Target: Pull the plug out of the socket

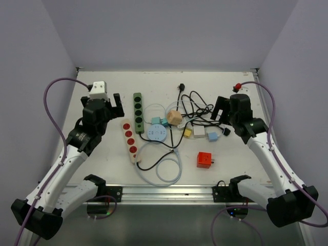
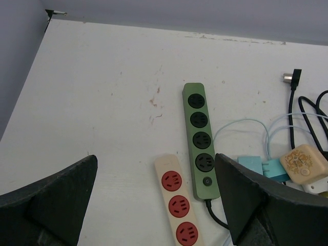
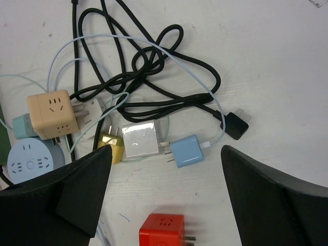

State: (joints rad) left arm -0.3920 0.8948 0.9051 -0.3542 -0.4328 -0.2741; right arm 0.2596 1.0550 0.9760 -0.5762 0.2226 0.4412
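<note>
R gripper (image 1: pixel 221 109) spread wide, hanging over blue plug (image 3: pixel 186 151); plug axis runs finger-to-finger, prongs toward white socket cube (image 3: pixel 141 139). L gripper (image 1: pixel 115 105) spread, well apart.

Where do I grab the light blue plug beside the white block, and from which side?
Grip the light blue plug across its two free side faces, coming down from above. It lies flat, with its prongs toward the white block and its cable leaving the opposite end, so only those sides look clear.

Blue plug (image 3: pixel 187 151) beside white socket (image 3: pixel 141 139)
</note>
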